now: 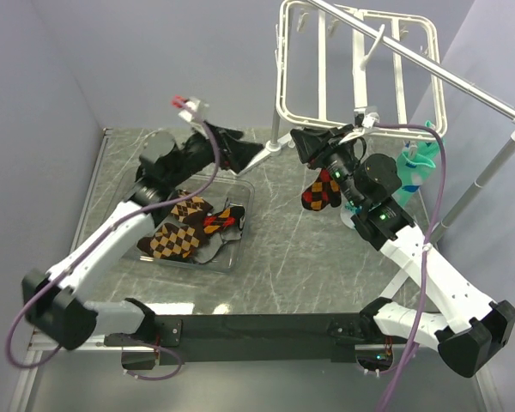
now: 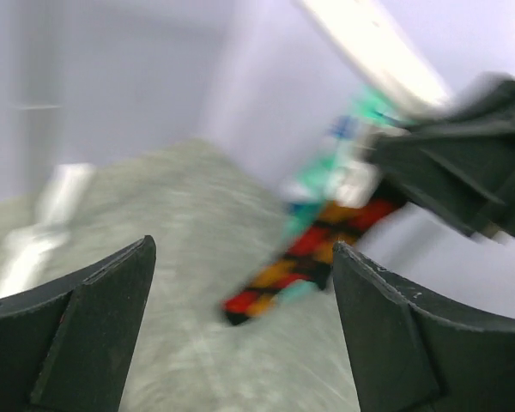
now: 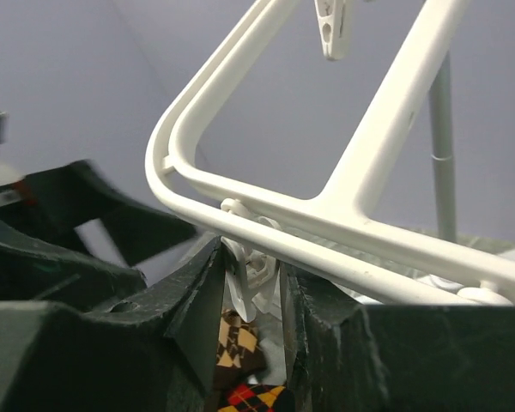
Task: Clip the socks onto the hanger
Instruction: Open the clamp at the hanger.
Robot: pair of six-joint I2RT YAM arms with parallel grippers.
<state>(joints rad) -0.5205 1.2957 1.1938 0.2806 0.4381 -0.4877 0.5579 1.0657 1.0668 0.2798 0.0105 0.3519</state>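
The white hanger (image 1: 283,86) hangs from a silver pole at the back. My right gripper (image 1: 309,142) is at its lower left rim, shut on a white clip (image 3: 245,266) under the hanger bar (image 3: 393,99). A red, orange and black argyle sock (image 1: 320,190) hangs just below it; argyle fabric (image 3: 256,399) shows between the fingers. My left gripper (image 1: 256,148) is open and empty, a short way left of that sock (image 2: 309,257), which is blurred in its view. A mint-green sock (image 1: 418,167) hangs at the hanger's right side.
A clear tray (image 1: 232,257) on the grey table under the left arm holds several argyle socks (image 1: 176,240). The silver pole (image 1: 463,86) slants across the top right on a stand (image 1: 472,184). Purple walls close in the left and back.
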